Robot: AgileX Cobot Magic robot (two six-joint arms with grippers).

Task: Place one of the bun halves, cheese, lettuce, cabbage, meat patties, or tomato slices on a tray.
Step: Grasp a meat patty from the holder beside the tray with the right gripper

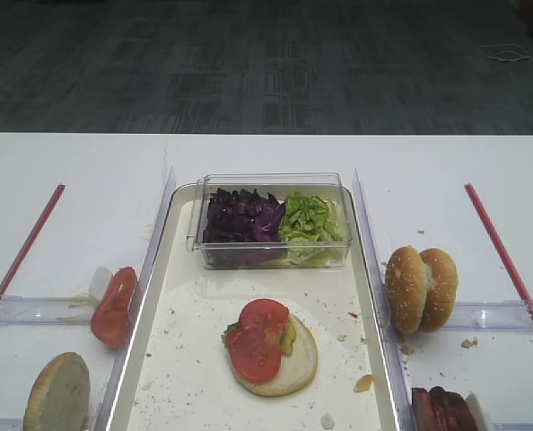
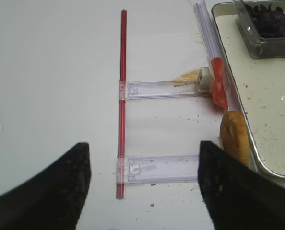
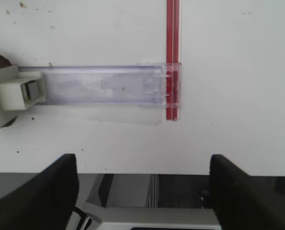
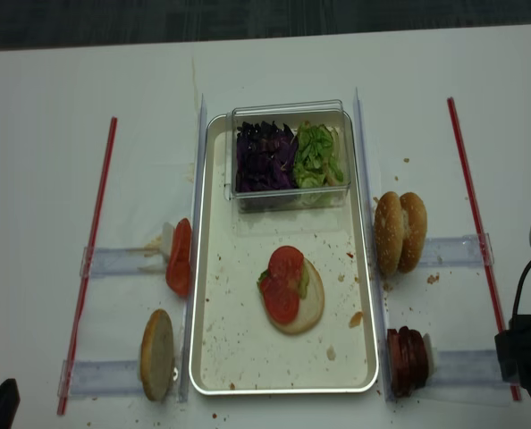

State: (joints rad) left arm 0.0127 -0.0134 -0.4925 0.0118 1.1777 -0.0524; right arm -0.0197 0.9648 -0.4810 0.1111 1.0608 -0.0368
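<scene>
Tray [image 4: 214,357] lying with long axis running near to far, centred on white table [image 1: 69,171], speckled with crumbs. On its near half: one bun half [image 1: 289,368], cut face up, topped with two overlapping tomato slices [image 1: 259,339] and a scrap of green beneath. At its far end: clear plastic box [image 1: 271,184], holding cabbage [image 1: 241,218] in the left part and lettuce [image 1: 309,217] in the right.

Outside the tray, left: more tomato slices [image 4: 180,257] stood on edge against the rim, and nearer, a bun half [image 4: 156,354] on edge. Right: two bun halves [image 4: 400,231] upright, side by side; nearer, meat patties [image 4: 407,359] stacked on edge. Clear plastic holders [image 2: 157,89] lying across between each red strip [image 2: 123,67] and the tray.

Right gripper [image 3: 142,187] hanging over the near edge of the table, fingers spread wide, empty, touching nothing. Left gripper [image 2: 145,187] over the near left table, partly open and empty, bun half just right of its right finger.
</scene>
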